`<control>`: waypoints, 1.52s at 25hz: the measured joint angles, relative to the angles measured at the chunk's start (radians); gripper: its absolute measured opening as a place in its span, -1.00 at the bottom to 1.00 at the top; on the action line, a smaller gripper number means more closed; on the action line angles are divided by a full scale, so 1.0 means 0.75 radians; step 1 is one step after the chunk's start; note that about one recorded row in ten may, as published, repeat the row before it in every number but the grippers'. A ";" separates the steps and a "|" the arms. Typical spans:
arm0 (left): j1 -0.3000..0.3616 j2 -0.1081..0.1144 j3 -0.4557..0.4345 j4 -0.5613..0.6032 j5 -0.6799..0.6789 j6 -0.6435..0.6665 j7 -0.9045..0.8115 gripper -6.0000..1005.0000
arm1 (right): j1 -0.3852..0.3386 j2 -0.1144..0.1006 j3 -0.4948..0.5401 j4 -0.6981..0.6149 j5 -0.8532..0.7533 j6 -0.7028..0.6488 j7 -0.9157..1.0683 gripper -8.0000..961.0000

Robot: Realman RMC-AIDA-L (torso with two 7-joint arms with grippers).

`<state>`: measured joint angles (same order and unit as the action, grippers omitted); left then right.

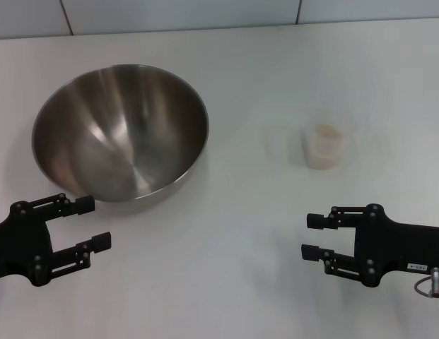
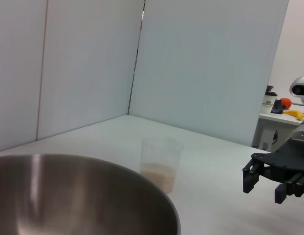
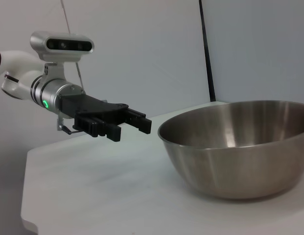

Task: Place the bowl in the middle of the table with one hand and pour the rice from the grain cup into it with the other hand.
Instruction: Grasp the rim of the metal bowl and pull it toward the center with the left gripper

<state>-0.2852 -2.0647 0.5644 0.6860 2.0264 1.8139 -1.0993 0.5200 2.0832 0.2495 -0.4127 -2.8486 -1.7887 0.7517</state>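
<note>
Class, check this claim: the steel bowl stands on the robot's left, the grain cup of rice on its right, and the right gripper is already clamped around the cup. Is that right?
Not quite. The bowl and grain cup are placed as stated, but the head view shows the right gripper open and apart from the cup.

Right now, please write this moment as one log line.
left gripper: open, near steel bowl | right gripper: open, idle | clear rice cup: upright, untouched

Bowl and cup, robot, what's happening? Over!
Left gripper open near the bowl, right gripper open, both empty. Grain cup upright, rice inside. Nothing in the way.
</note>
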 joint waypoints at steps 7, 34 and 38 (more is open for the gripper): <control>-0.003 0.000 0.000 0.000 0.000 0.001 -0.001 0.31 | 0.001 0.000 0.000 0.000 0.000 0.000 -0.001 0.02; -0.139 0.001 -0.125 0.146 -0.206 -0.309 -0.659 0.31 | 0.025 -0.003 0.001 0.034 0.002 0.053 -0.008 0.02; -0.146 0.003 0.012 0.300 -0.084 -0.493 -0.954 0.31 | 0.021 -0.003 0.001 0.051 0.002 0.058 -0.017 0.02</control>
<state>-0.3944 -2.0621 0.5736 0.9109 1.9634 1.4443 -1.8149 0.5360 2.0812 0.2501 -0.3741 -2.8469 -1.7455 0.7389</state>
